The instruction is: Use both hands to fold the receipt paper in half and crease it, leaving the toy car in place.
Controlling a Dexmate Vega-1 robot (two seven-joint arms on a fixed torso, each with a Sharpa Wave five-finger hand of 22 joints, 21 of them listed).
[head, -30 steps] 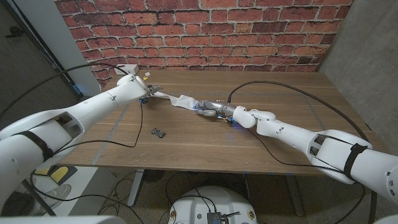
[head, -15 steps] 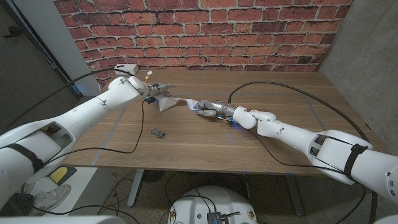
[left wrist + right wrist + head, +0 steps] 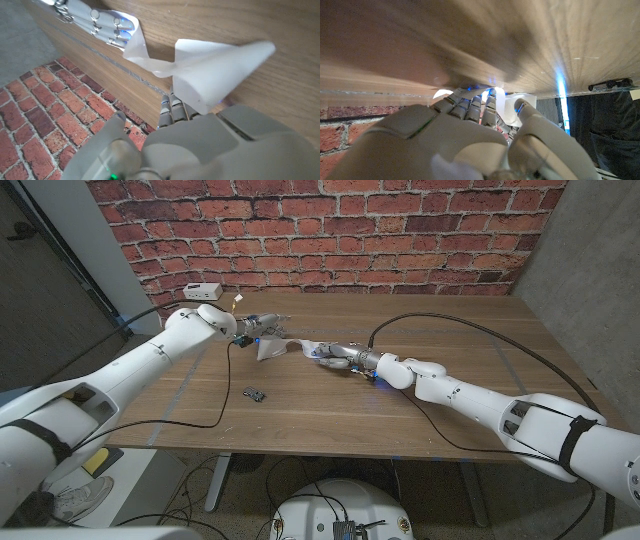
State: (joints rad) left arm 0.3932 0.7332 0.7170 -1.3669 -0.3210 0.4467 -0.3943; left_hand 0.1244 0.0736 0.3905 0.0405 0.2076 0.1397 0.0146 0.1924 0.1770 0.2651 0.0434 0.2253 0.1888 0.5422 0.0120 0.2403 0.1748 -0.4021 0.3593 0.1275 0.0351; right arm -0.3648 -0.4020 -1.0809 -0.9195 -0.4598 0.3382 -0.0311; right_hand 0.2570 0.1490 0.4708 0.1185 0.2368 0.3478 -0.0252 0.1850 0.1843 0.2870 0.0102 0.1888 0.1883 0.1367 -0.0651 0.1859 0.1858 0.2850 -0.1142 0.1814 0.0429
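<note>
A lab or workshop: bare red brick wall [image 3: 330, 230], grey concrete side wall [image 3: 590, 270], loose black cables [image 3: 470, 330] trailing across a plain wooden bench [image 3: 330, 400].

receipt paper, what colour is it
Plain white; the receipt paper shows best in the left wrist view.

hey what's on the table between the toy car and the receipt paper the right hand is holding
Nothing: in the head view, bare wood separates the toy car from the receipt paper, held by the right hand.
</note>
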